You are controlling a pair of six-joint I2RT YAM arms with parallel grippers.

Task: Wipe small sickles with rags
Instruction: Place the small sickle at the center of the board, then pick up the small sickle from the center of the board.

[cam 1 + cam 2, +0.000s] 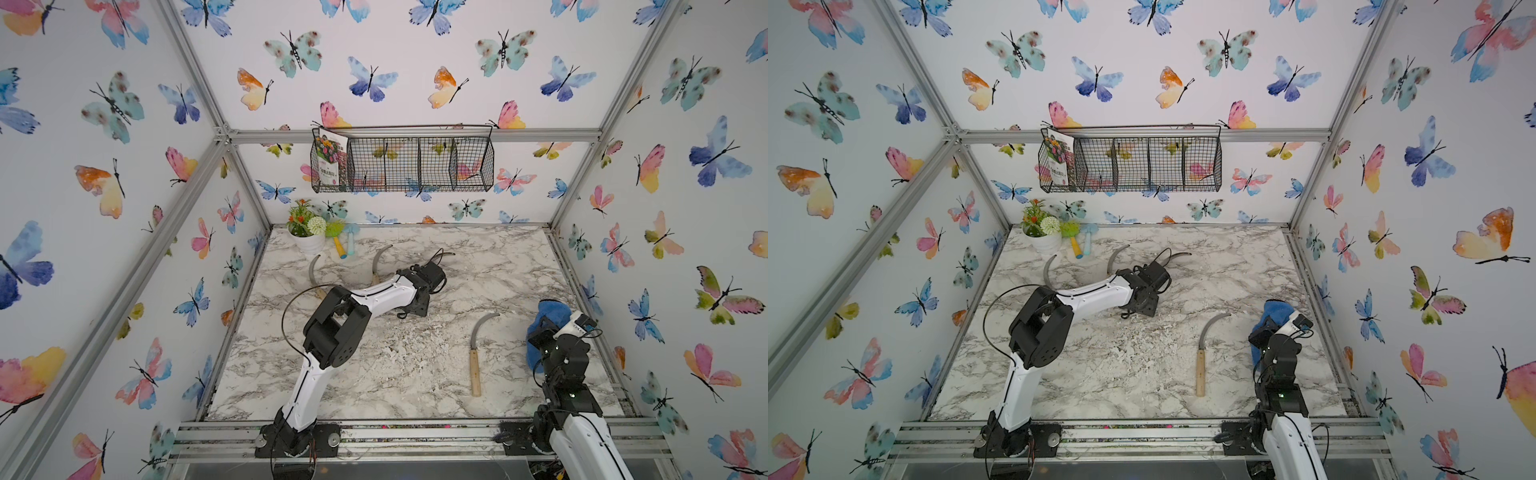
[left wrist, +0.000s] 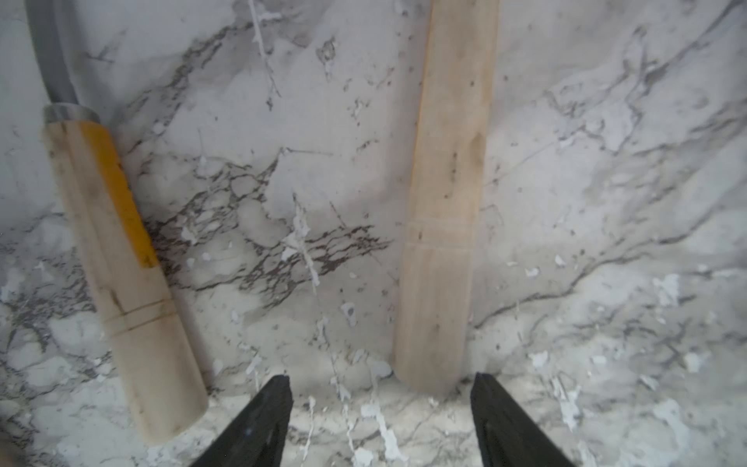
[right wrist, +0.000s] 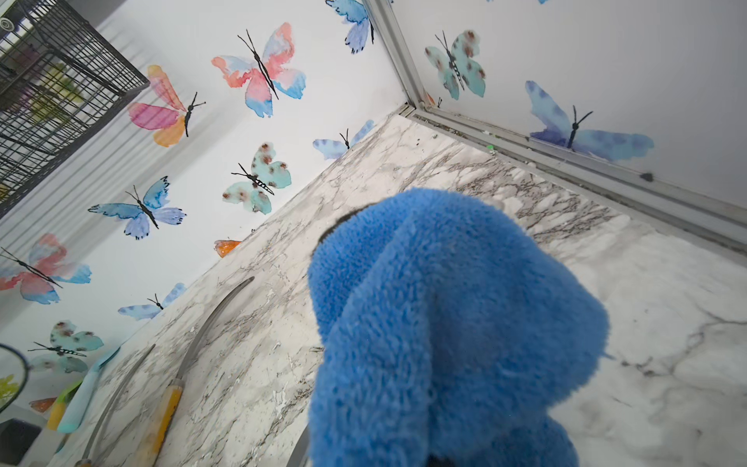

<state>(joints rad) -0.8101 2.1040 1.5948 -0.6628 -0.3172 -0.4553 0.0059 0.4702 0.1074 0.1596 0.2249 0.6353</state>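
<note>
The left end effector (image 2: pixel 380 378) was spread apart, with a small sickle (image 2: pixel 444 202) found on the desk (image 2: pixel 606 202) just ahead of its tips, while the blue terry rag (image 3: pixel 456 323) was clamped in the right end effector (image 1: pixel 540 330).

The marble tabletop (image 1: pixel 519 270) carries a plain-handled sickle (image 2: pixel 444 202) and a yellow-marked sickle (image 2: pixel 121 263) just ahead of the left gripper (image 2: pixel 382 404), a lone sickle (image 1: pixel 475 374) well to its right, a flower pot (image 1: pixel 309 245) and toy tools (image 1: pixel 343 246) far beyond.

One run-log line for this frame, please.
left end effector: open, sickle handle just ahead, ungripped | right end effector: shut on rag | nearest sickle: on table, apart from rag
</note>
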